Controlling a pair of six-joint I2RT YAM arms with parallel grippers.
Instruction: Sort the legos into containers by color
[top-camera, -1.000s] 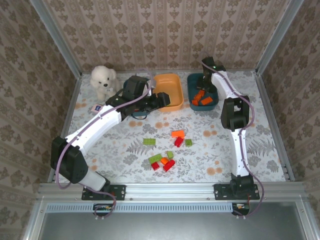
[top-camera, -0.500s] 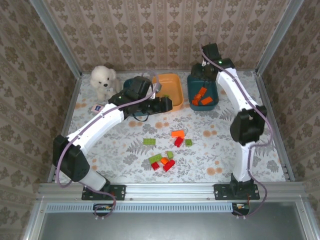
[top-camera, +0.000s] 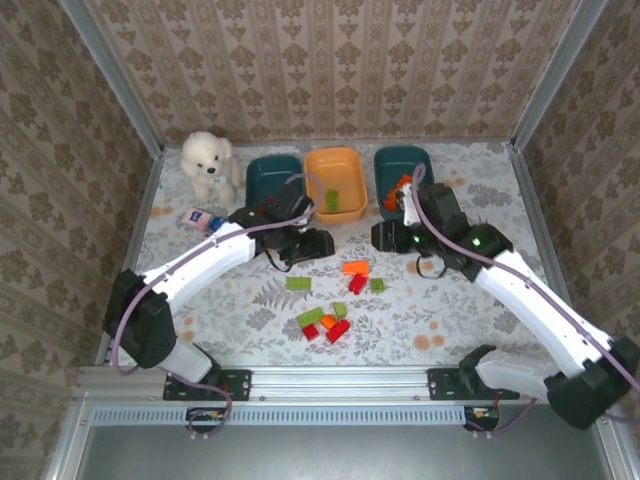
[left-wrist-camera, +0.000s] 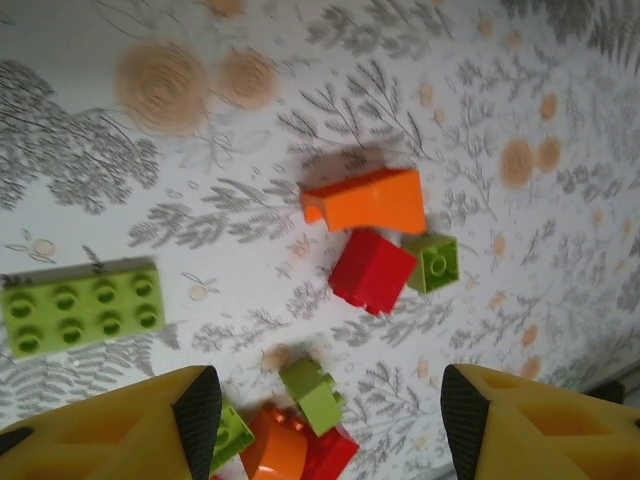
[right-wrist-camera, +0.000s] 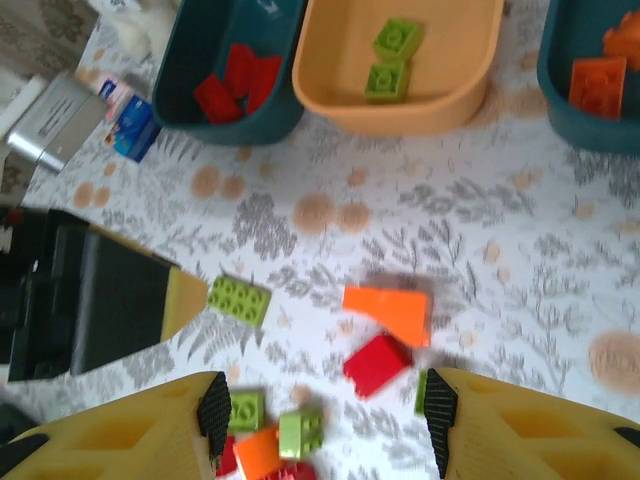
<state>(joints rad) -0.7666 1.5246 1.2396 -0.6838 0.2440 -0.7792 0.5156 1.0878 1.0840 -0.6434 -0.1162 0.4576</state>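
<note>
Loose legos lie mid-table: a green flat brick (top-camera: 297, 283), an orange brick (top-camera: 355, 267), a red brick (top-camera: 357, 283), a small green one (top-camera: 377, 285) and a mixed cluster (top-camera: 325, 322). My left gripper (top-camera: 315, 243) hovers open above them. My right gripper (top-camera: 385, 235) is open too, over the orange brick (right-wrist-camera: 390, 310) and red brick (right-wrist-camera: 377, 365). The left teal container (right-wrist-camera: 250, 125) holds red bricks, the orange container (right-wrist-camera: 400, 115) green ones, the right teal container (right-wrist-camera: 570, 130) orange ones.
A white plush bear (top-camera: 207, 163) sits at the back left, with a small blue-white object (top-camera: 198, 217) in front of it. Patterned walls and a metal frame enclose the table. The two grippers face each other closely over the loose bricks.
The right arm swung from the right teal container up over the loose bricks. The left gripper drew back from the orange container toward the loose bricks.
</note>
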